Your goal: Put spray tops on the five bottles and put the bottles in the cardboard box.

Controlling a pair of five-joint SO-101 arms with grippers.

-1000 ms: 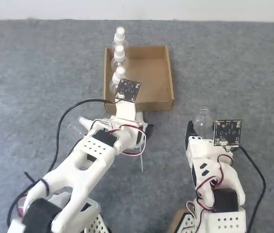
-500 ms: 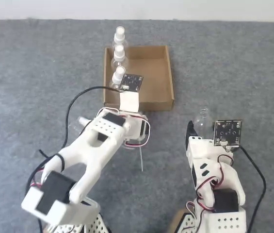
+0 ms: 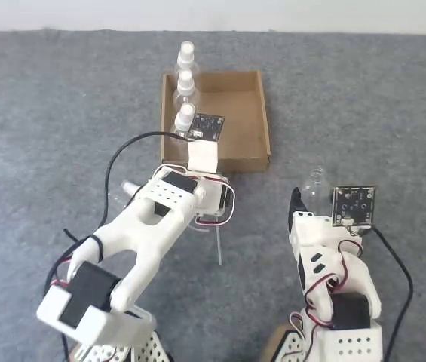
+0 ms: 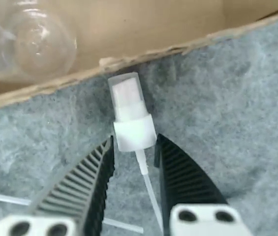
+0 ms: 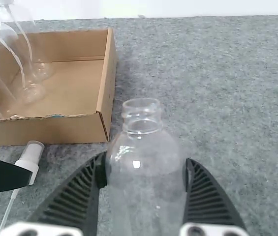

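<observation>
The right pincer clamps an uncapped bottle upright at the high view's lower right, its neck free for a top. The left pincer nips the top by its collar. The top lies on the table against the box, where three capped bottles stand.

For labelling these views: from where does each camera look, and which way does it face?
High view: fixed overhead, looking down on the cardboard box, the left arm and the right arm.
Left wrist view: on the left wrist, looking down past the left gripper at a spray top on the carpet by the box.
Right wrist view: on the right wrist, looking level past the right gripper, shut on the open bottle, toward the box.
Shared: both wrist views show that spray top and the box's near wall.
</observation>
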